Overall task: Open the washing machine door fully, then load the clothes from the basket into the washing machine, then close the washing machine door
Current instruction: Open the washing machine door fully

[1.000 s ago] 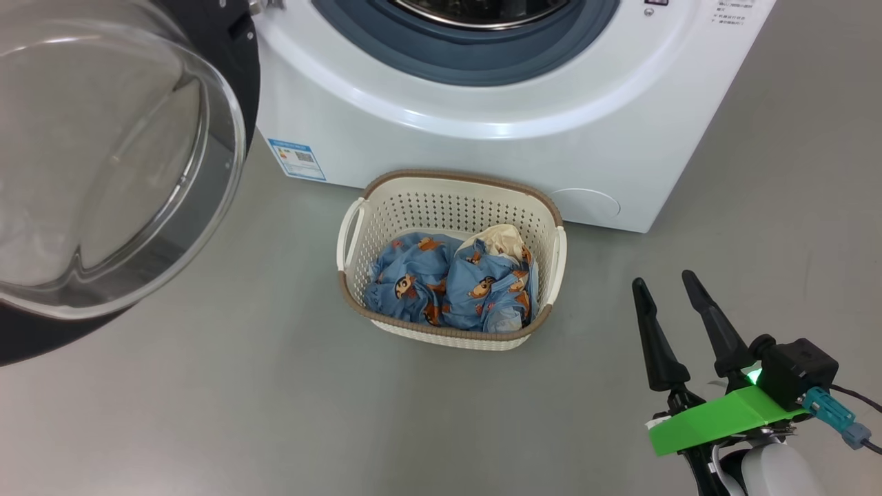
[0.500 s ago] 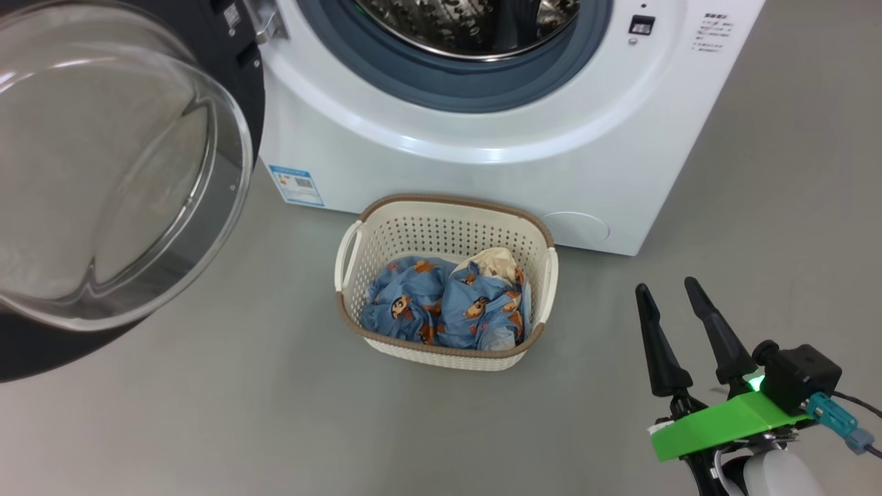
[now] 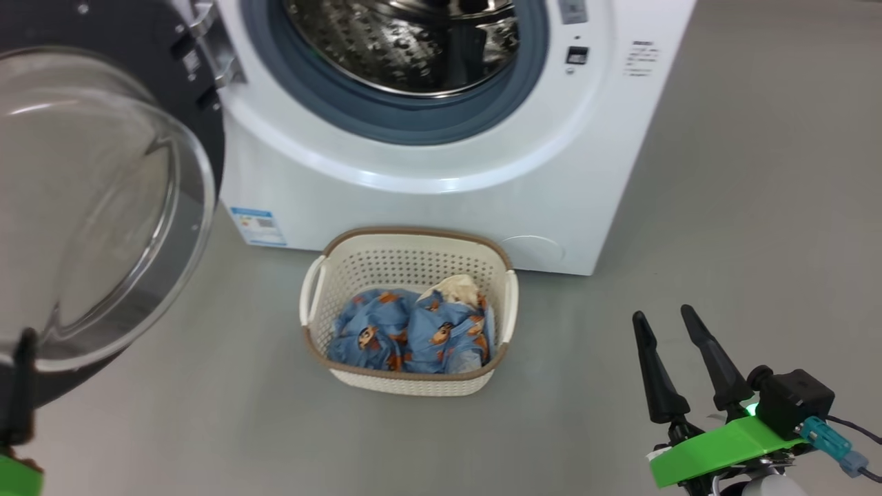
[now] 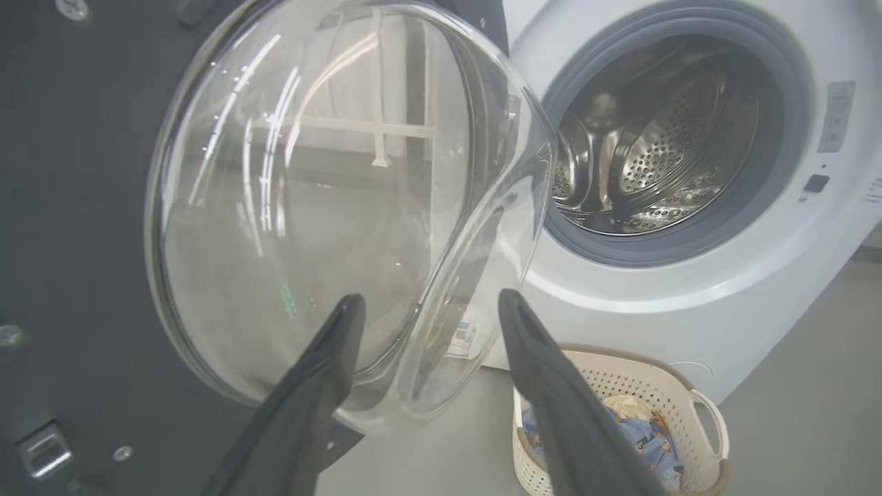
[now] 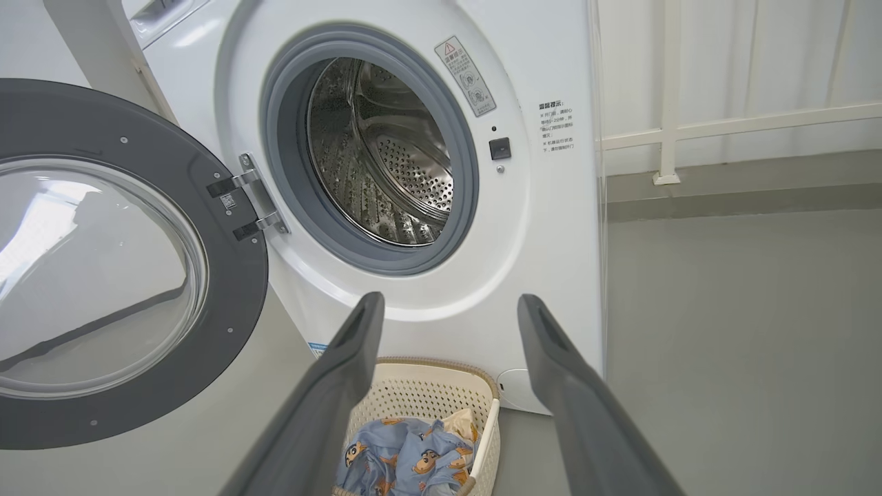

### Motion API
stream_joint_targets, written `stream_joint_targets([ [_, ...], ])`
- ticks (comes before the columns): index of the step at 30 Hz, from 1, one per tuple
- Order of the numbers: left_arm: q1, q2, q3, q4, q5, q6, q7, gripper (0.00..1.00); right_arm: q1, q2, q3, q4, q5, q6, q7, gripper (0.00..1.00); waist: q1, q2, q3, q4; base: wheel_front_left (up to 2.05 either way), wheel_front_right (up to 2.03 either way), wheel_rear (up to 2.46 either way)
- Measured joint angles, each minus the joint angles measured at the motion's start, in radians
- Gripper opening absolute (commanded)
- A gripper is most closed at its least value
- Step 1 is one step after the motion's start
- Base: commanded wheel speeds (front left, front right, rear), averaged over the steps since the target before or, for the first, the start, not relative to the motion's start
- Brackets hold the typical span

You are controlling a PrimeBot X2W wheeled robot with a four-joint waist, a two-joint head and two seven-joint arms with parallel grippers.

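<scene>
The washing machine [image 3: 427,200] stands ahead with its steel drum [image 3: 406,41] exposed. The washing machine door [image 3: 89,207] hangs swung out to the left, glass bowl bulging towards me. In front of the machine the basket [image 3: 408,234] sits on the floor, and the clothes [image 3: 406,331] lie bunched inside it. My left gripper [image 4: 431,297] is open close before the door's glass [image 4: 310,207], holding nothing. My right gripper [image 3: 663,313] is open over the floor to the right of the basket. In the right wrist view it [image 5: 449,297] points at the machine, above the basket [image 5: 427,386].
A blue label sticker [image 3: 258,226] and a round cover [image 3: 532,249] sit low on the machine's front. Bare grey floor [image 3: 758,207] spreads to the right. A white rail [image 5: 689,124] before a pale curtain stands behind, to the right of the machine.
The head camera has shifted, so more of the drum shows and the basket sits lower and further left. A dark left finger has come into the lower left corner.
</scene>
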Motion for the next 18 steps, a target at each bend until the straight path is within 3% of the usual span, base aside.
stream_joint_targets([
  [18, 0.190, -0.179, 0.102, -0.232, 0.122, 0.000, 0.000, 1.00, 0.020, 0.001, 0.028, -0.005, -0.055, 0.000, 0.000, 1.00, 0.0000, 0.0000, -0.034, -0.184, 0.00, 0.00, 0.00],
])
